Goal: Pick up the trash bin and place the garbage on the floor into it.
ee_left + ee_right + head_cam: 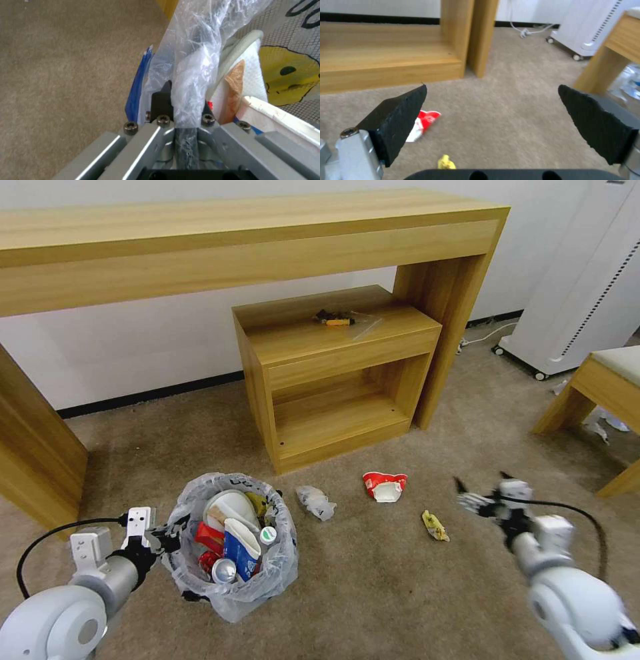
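Left end effector [162, 540] clamped on trash bin [235, 587] rim, near left. Right end effector [481, 493] spread apart above floor [373, 580], yellow wrapper [435, 526] just left.

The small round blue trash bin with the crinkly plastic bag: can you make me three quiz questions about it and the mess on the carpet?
1. True or false: the left gripper is shut on the rim of the small round blue trash bin.
2. How many litter pieces lie on the beige-brown carpet floor in front of the wooden cabinet?
3. Which piece lies nearest the open right gripper? A) crumpled clear wrapper B) red-and-white wrapper C) yellow wrapper

Key: 1 true; 2 three; 3 C.
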